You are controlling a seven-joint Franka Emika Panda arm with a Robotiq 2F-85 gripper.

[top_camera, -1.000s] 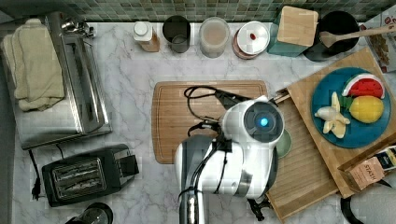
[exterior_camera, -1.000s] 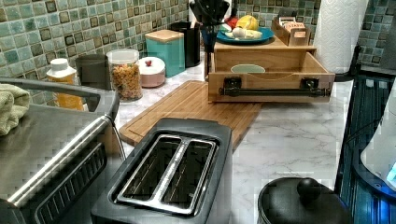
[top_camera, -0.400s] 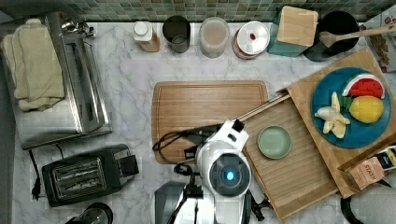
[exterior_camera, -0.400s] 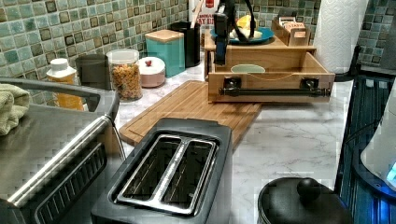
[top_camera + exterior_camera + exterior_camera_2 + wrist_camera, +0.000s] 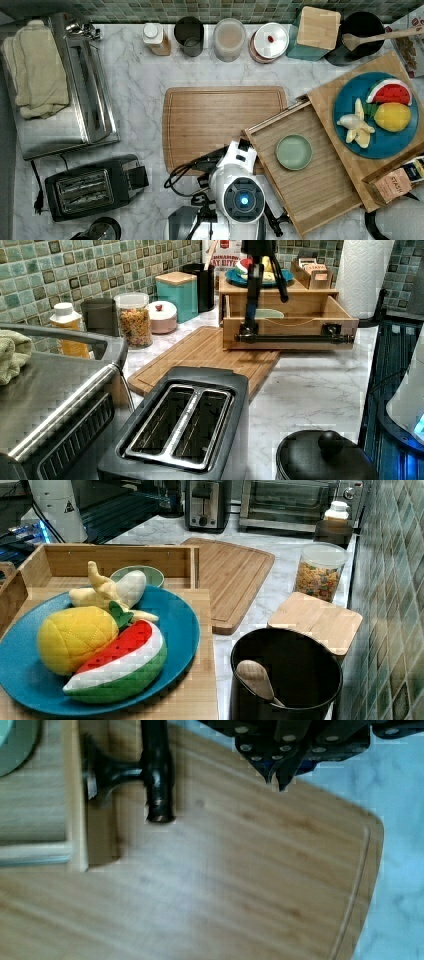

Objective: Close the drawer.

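The drawer (image 5: 320,180) stands pulled out of the bamboo box, with a green bowl (image 5: 294,152) on its ribbed floor. A black bar handle (image 5: 295,338) runs along the drawer front (image 5: 290,322). My gripper (image 5: 278,779) is shut with nothing in it, its tips hanging over the chopping board (image 5: 225,885) just outside the handle (image 5: 156,770). In the left view the gripper (image 5: 248,326) reaches down at the handle's left end. The wrist (image 5: 240,200) covers the gripper from above, at the drawer's front corner.
A blue plate (image 5: 350,100) of toy fruit sits on the box top. Jars and canisters (image 5: 230,37) line the tiled back wall. A toaster (image 5: 90,187) and a toaster oven (image 5: 75,100) stand at the top view's left. The chopping board (image 5: 220,120) lies beside the drawer.
The arm has pulled back from above the drawer towards the top view's bottom, uncovering the green bowl. The gripper now hangs lower, in front of the drawer at the handle's end.
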